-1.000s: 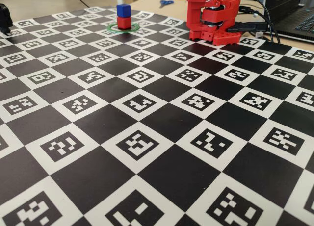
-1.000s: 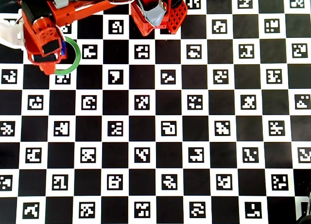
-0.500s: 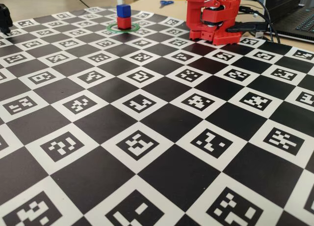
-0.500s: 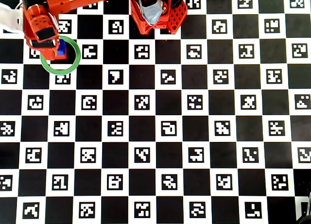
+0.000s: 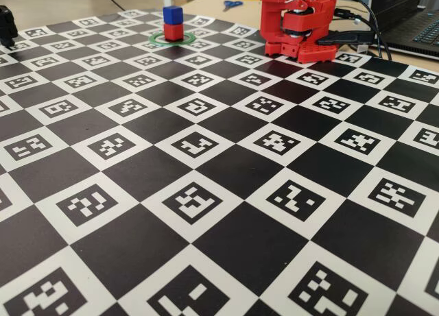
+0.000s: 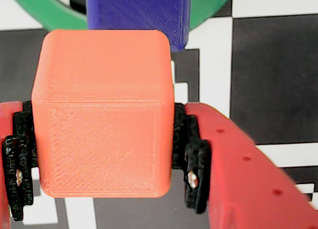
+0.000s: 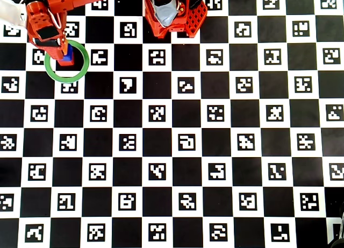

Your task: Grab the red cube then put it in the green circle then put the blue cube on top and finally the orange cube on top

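Observation:
In the fixed view the red cube (image 5: pixel 173 32) stands inside the green circle (image 5: pixel 155 38) with the blue cube (image 5: pixel 173 14) stacked squarely on it. The wrist view shows my gripper (image 6: pixel 102 110) shut on the orange cube (image 6: pixel 102 114), black pads (image 6: pixel 191 154) pressed on both its sides. There the blue cube (image 6: pixel 136 10) lies just beyond the orange one, with the green circle (image 6: pixel 35 10) around it and the red cube hidden. From overhead my gripper (image 7: pixel 60 43) hovers at the back edge of the green circle (image 7: pixel 66 77), beside the blue cube (image 7: pixel 66 57).
The red arm base (image 5: pixel 298 28) stands at the back right of the checkered marker board (image 5: pixel 206 192). Cables and a laptop (image 5: pixel 418 28) lie behind it. Blue scissors (image 5: pixel 232 5) rest on the wooden table beyond the board.
The gripper head has shifted toward the top of the overhead view, uncovering the blue cube and most of the ring. A sliver of orange now shows at the fixed view's top edge.

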You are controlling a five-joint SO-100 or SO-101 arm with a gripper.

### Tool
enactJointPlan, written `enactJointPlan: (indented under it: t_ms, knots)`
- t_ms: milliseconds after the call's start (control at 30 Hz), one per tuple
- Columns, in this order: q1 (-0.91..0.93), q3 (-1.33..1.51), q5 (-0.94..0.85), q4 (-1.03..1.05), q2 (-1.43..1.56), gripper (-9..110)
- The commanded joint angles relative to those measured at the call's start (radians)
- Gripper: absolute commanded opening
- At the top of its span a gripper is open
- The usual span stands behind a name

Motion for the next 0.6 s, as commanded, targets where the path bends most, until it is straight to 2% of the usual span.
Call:
enactJointPlan:
  t_ms: [0, 567]
  knots:
    - [0.012, 0.006, 0.003, -0.031, 0.107, 11]
    - [0.029, 0.072, -0.014, -0.075, 0.094, 11]
